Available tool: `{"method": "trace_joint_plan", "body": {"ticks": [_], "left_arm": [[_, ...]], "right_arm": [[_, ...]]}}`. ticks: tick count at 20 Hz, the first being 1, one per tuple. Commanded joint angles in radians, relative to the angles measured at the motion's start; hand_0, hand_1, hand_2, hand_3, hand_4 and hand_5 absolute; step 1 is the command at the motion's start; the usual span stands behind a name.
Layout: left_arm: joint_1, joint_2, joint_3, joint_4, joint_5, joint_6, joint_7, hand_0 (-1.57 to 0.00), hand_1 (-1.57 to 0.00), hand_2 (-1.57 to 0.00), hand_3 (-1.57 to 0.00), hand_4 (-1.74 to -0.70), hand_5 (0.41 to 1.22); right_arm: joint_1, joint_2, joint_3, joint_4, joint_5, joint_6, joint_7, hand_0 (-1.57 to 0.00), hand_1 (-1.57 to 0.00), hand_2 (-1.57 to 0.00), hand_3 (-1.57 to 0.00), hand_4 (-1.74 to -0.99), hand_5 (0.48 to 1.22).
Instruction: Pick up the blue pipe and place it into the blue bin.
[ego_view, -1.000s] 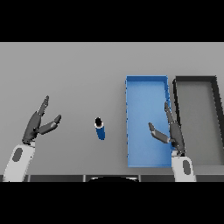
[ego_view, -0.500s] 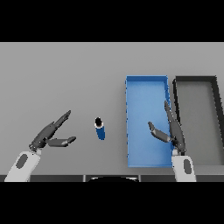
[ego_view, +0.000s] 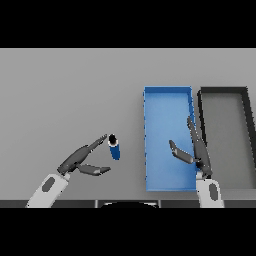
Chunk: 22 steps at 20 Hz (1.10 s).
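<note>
A short blue pipe (ego_view: 115, 148) with a dark open end stands on the grey table, left of the blue bin (ego_view: 168, 95). My left hand (ego_view: 80, 160) is open just left of the pipe; its straight fingertips (ego_view: 102, 139) reach almost to the pipe's top, and its thumb lies lower, below and left of the pipe. Whether the fingers touch the pipe cannot be told. My right hand (ego_view: 196, 151) hovers open over the near right part of the blue bin, holding nothing.
A dark grey bin (ego_view: 223, 92) stands right beside the blue bin at the table's right. The table's front edge runs just below both forearms.
My left hand has swung right and toward the pipe, from far left of it to nearly at it. The right hand and the pipe have stayed put.
</note>
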Motion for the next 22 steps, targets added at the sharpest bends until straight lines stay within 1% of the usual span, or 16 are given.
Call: {"method": "trace_joint_plan", "body": {"ticks": [1, 2, 6, 8, 9, 10, 11, 12, 14, 15, 16, 17, 18, 19, 21, 22], "left_arm": [[-0.018, -0.019, -0.007, 0.021, -0.013, 0.005, 0.001, 0.00, 0.00, 0.00, 0.00, -1.15, 0.459], [-0.033, -0.047, -0.012, 0.042, -0.021, 0.015, -0.001, 0.00, 0.00, 0.00, 0.00, -1.16, 0.460], [-0.092, -0.138, -0.027, 0.136, -0.043, 0.031, -0.011, 0.00, 0.00, 0.00, 0.00, -1.13, 0.459], [-0.109, -0.155, -0.039, 0.175, -0.075, 0.042, -0.026, 0.00, 0.00, 0.00, 0.00, -1.10, 0.448], [-0.117, -0.164, -0.044, 0.189, -0.094, 0.057, -0.011, 0.00, 0.00, 0.00, 0.00, -1.08, 0.435], [-0.123, -0.172, -0.050, 0.196, -0.109, 0.068, -0.005, 0.00, 0.00, 0.00, 0.00, -1.06, 0.425], [-0.132, -0.181, -0.053, 0.210, -0.114, 0.068, 0.002, 0.00, 0.00, 0.00, 0.00, -1.05, 0.418], [-0.143, -0.200, -0.046, 0.223, -0.094, 0.060, -0.003, 0.00, 0.00, 0.00, 0.00, -1.06, 0.420], [-0.149, -0.229, -0.050, 0.249, -0.092, 0.059, -0.026, 0.00, 0.00, 0.00, 0.00, -1.09, 0.441], [-0.150, -0.236, -0.047, 0.254, -0.086, 0.058, -0.049, 0.00, 0.00, 0.00, 0.00, -1.11, 0.463], [-0.142, -0.249, -0.045, 0.250, -0.071, 0.055, -0.061, 0.00, 0.00, -0.05, -0.04, -1.14, 0.502], [-0.135, -0.267, -0.042, 0.249, -0.054, 0.055, -0.069, 0.00, -0.04, -0.15, -0.12, -1.19, 0.550], [-0.131, -0.277, -0.036, 0.257, -0.039, 0.051, -0.074, -0.01, -0.16, -0.31, -0.28, -1.24, 0.613], [-0.138, -0.291, -0.022, 0.265, -0.016, 0.047, -0.071, -0.12, -0.32, -0.49, -0.53, -1.28, 0.735], [-0.136, -0.314, -0.021, 0.268, -0.011, 0.052, -0.078, -0.60, -0.75, -0.87, -0.91, -1.44, 0.910], [-0.137, -0.323, -0.023, 0.272, -0.016, 0.054, -0.069, -0.80, -0.92, -1.01, -1.03, -1.50, 0.972]], "right_arm": [[0.004, 0.002, 0.004, -0.003, 0.006, -0.003, 0.000, 0.00, 0.00, 0.00, 0.00, -1.214, 0.624], [-0.003, 0.001, 0.004, 0.001, 0.009, -0.003, 0.015, 0.00, 0.00, 0.00, 0.00, -1.211, 0.622], [0.012, 0.001, 0.001, -0.007, 0.005, -0.003, 0.001, 0.00, 0.00, 0.00, 0.00, -1.210, 0.631], [0.005, -0.015, -0.014, -0.002, -0.004, 0.002, -0.005, 0.00, 0.00, 0.00, 0.00, -1.215, 0.637], [0.002, -0.009, -0.016, 0.008, -0.010, 0.002, 0.002, 0.00, 0.00, 0.00, 0.00, -1.220, 0.639], [0.016, -0.014, -0.014, -0.010, -0.009, 0.005, -0.013, 0.00, 0.00, 0.00, 0.00, -1.222, 0.642], [0.009, -0.010, -0.012, -0.008, -0.007, 0.002, -0.008, 0.00, 0.00, 0.00, 0.00, -1.221, 0.645], [0.017, -0.010, -0.010, 0.002, -0.001, 0.003, -0.018, 0.00, 0.00, 0.00, 0.00, -1.214, 0.645], [0.011, -0.017, -0.010, 0.001, 0.009, -0.001, -0.013, 0.00, 0.00, 0.00, 0.00, -1.205, 0.649], [0.015, -0.017, -0.011, -0.007, 0.005, 0.000, -0.015, 0.00, 0.00, 0.00, 0.00, -1.207, 0.650], [0.017, -0.015, -0.012, 0.003, 0.009, -0.003, -0.014, 0.00, 0.00, 0.00, 0.00, -1.210, 0.653], [0.011, -0.012, -0.009, 0.007, 0.013, -0.006, -0.017, 0.00, 0.00, 0.00, 0.00, -1.213, 0.655], [0.010, -0.015, -0.014, 0.011, 0.004, -0.001, -0.031, 0.00, 0.00, 0.00, 0.00, -1.217, 0.655], [0.021, -0.010, -0.011, 0.011, 0.009, -0.004, -0.036, 0.00, 0.00, 0.00, 0.00, -1.220, 0.656], [0.028, -0.006, -0.002, -0.012, 0.016, -0.007, -0.036, 0.00, 0.00, 0.00, 0.00, -1.219, 0.657], [0.009, -0.007, -0.007, 0.001, 0.009, -0.005, -0.018, 0.00, 0.00, 0.00, 0.00, -1.224, 0.658]]}}
